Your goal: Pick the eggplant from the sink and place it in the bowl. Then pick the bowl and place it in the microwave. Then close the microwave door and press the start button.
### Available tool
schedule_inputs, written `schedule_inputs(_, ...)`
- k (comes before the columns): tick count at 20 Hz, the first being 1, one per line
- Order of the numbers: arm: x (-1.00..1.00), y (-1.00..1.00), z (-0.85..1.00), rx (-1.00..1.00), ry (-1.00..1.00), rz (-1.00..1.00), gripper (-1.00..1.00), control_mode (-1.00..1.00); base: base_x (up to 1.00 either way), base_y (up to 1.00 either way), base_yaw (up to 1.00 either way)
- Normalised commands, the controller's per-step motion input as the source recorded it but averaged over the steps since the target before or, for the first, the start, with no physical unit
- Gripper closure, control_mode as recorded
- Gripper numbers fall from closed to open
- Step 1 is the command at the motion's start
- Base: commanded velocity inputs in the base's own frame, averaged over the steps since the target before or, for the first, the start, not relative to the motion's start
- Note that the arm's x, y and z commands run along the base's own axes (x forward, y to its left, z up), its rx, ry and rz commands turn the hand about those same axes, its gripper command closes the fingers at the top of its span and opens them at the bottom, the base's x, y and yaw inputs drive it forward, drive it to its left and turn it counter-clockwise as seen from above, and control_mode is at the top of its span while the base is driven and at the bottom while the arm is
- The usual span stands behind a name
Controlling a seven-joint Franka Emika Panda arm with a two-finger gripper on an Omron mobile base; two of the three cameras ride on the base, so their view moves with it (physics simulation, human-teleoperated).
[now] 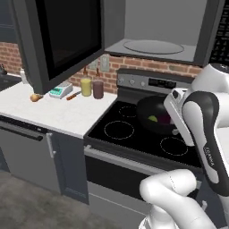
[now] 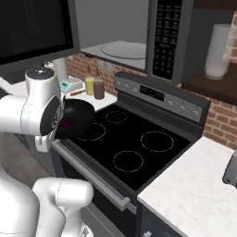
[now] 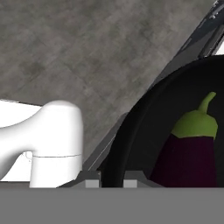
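Observation:
My gripper (image 3: pixel 111 183) is shut on the rim of the black bowl (image 3: pixel 131 131), which passes between the two finger tips. The dark purple eggplant (image 3: pixel 192 153) with its green cap lies inside the bowl. From the base, the bowl (image 1: pixel 152 112) (image 2: pixel 77 115) hangs at the front of the stove, and my white arm covers its near side. The eggplant (image 1: pixel 162 119) shows inside it. Above the stove the microwave (image 1: pixel 152 47) (image 2: pixel 166 32) stands open, with its round plate bare. The microwave door (image 1: pixel 67 40) (image 2: pixel 32 28) is swung out to the left. A dark strip of the sink (image 1: pixel 5 82) shows at the far left.
The black stove (image 1: pixel 134 134) (image 2: pixel 139 148) has several burner rings and a raised knob panel behind. A yellow jar (image 1: pixel 86 86), a brown jar (image 1: pixel 98 89), a small scale (image 1: pixel 60 91) and an onion-like lump (image 1: pixel 35 97) sit on the left white counter. A white jar (image 2: pixel 217 51) stands on the right shelf.

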Motion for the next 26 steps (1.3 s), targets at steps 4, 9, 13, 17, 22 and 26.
schedule_inputs(4,0.00,0.00,0.00,0.00,0.00,0.00,1.00,1.00,0.11,-0.05,0.44)
schedule_inputs(9,0.00,0.00,0.00,0.00,0.00,0.00,1.00,1.00,0.21,-0.11,0.29)
schedule_inputs(13,0.00,0.00,0.00,0.00,0.00,0.00,1.00,1.00,0.12,0.00,0.01)
schedule_inputs(17,0.00,0.00,0.00,0.00,0.00,0.00,1.00,1.00,0.01,0.00,-0.04)
schedule_inputs(22,0.00,-0.02,0.44,0.00,-0.04,-0.10,1.00,-1.00,0.00,0.00,0.00)
schedule_inputs(26,0.00,0.00,0.53,0.00,-0.15,-0.10,1.00,-1.00,0.00,0.00,0.00)
